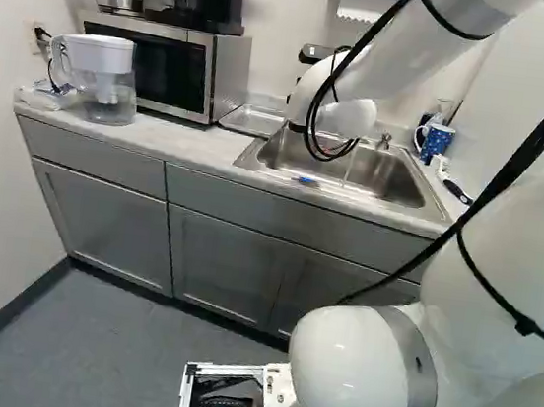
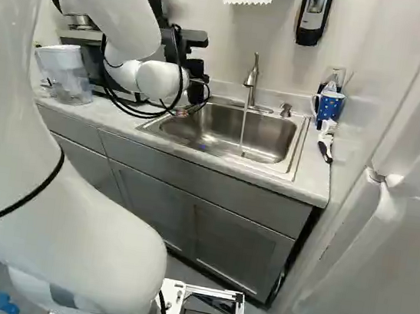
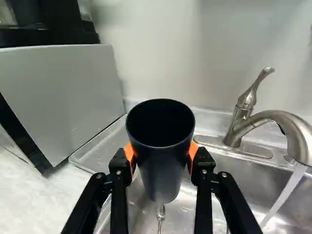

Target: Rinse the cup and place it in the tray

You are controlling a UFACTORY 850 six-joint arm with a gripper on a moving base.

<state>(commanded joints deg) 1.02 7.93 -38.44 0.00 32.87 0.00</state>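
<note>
Pinching the smooth, dark, tapered cup between its orange pads, my black gripper holds it mouth-up above the left edge of the stainless-steel sink. Water seems to drip beneath it, so I judge it rinsed. The shallow metal tray lies just to my left, beside the silver microwave, away from the running, brushed-metal faucet.

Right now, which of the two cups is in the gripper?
The plain dark cup, held in the gripper; the other is a blue dotted mug with a handle, on the counter.
</note>
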